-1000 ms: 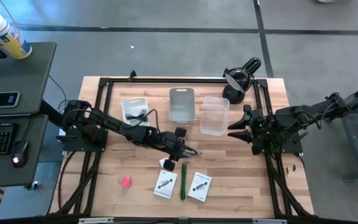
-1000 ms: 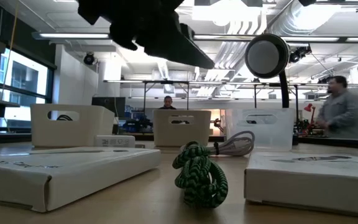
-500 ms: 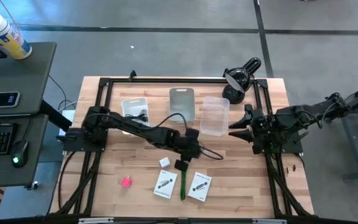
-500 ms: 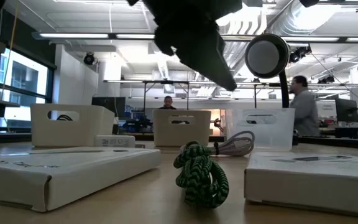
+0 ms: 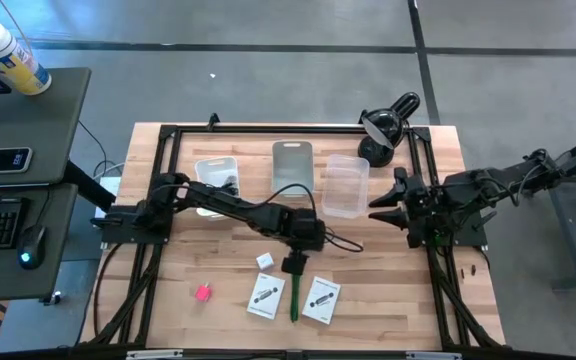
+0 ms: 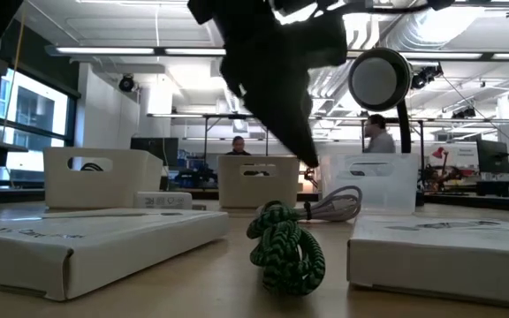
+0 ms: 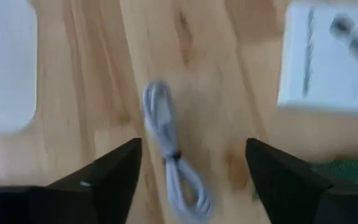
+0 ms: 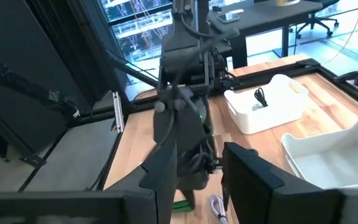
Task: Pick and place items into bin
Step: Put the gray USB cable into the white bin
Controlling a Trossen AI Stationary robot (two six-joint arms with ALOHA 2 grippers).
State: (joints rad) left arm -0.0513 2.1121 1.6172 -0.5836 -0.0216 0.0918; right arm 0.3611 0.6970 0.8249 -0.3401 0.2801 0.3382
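My left gripper hovers open over the middle of the table, fingers pointing down. A coiled grey cable lies on the wood between its fingers, untouched; it also shows in the low view. Nearby lie a long green braided item, two white cards, a white cube and a pink block. At the back stand a white bin with a black cable in it, a grey bin and a clear bin. My right gripper waits open at the right.
A black desk lamp stands at the far right corner, behind the clear bin. A black frame runs round the table top. People stand in the room beyond the table.
My left gripper has turned near the white cube and has come down over the grey cable beside the green item. The things on the table have kept their places.
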